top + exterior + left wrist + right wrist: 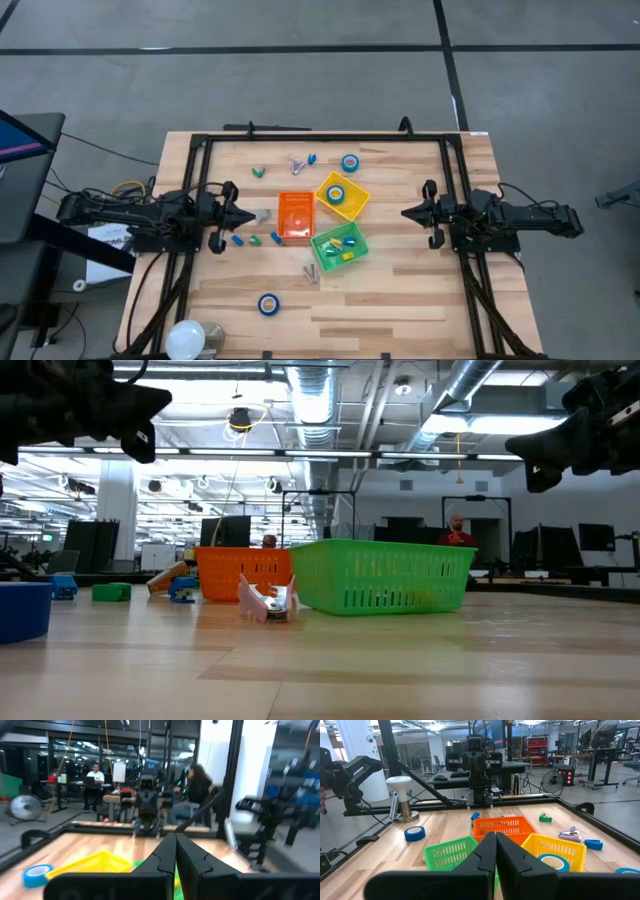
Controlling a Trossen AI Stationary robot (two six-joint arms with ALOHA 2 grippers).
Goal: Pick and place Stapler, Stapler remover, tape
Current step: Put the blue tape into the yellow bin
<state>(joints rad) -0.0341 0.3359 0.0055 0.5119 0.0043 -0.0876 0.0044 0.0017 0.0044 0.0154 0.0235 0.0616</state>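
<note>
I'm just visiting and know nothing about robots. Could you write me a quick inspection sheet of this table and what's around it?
Surface: pale wooden table inside a dark frame.
Job's things: blue tape roll near the front edge, another at the back, one inside the yellow bin; orange bin and green bin beside it.
Also for the job: small blue and green staplers scattered.
Clutter: white lamp at a corner.
Pincers: left pincer and right pincer both shut, empty, held above the table.
Cables: loose wires behind the left arm.
Surroundings: people seated at desks beyond the table.
</note>
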